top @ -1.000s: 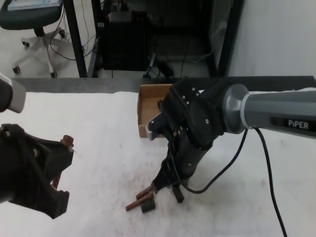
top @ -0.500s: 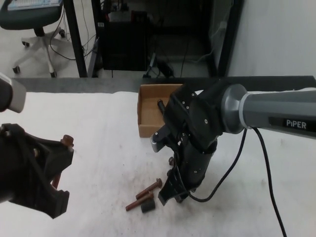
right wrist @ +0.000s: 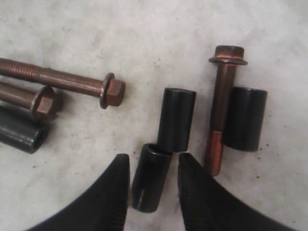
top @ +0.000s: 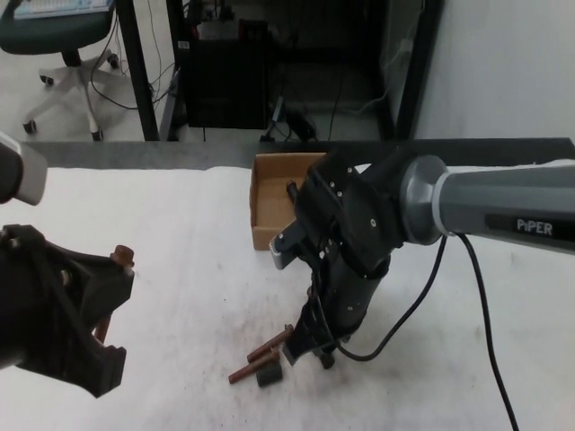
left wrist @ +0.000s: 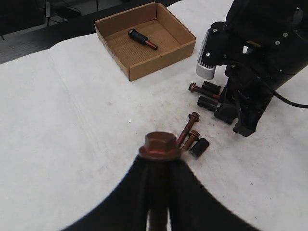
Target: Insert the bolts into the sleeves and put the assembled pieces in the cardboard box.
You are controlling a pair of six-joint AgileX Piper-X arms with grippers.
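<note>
My left gripper (left wrist: 159, 159) is shut on a copper bolt (left wrist: 159, 146), held head-up above the white cloth at the near left (top: 123, 256). My right gripper (right wrist: 153, 162) is low over the loose parts, open, with a finger on each side of a black sleeve (right wrist: 150, 179) lying on the cloth. Just beyond it lie another black sleeve (right wrist: 176, 119), a copper bolt (right wrist: 220, 106) and a third sleeve (right wrist: 245, 119). Two more bolts (right wrist: 62, 82) (right wrist: 29, 100) and a dark sleeve (right wrist: 21, 136) lie to one side. The cardboard box (left wrist: 161, 60) holds one assembled piece (left wrist: 142, 38).
The right arm's dark wrist (top: 355, 242) stands between the box (top: 263, 202) and the parts, and its cable (top: 422, 296) trails over the cloth. The bench's far edge runs just behind the box. An office chair (top: 63, 36) and table legs are in the room behind.
The right gripper shifted a little right, then back left toward the bolts, staying low over the cloth. The left arm and its bolt have not moved.
</note>
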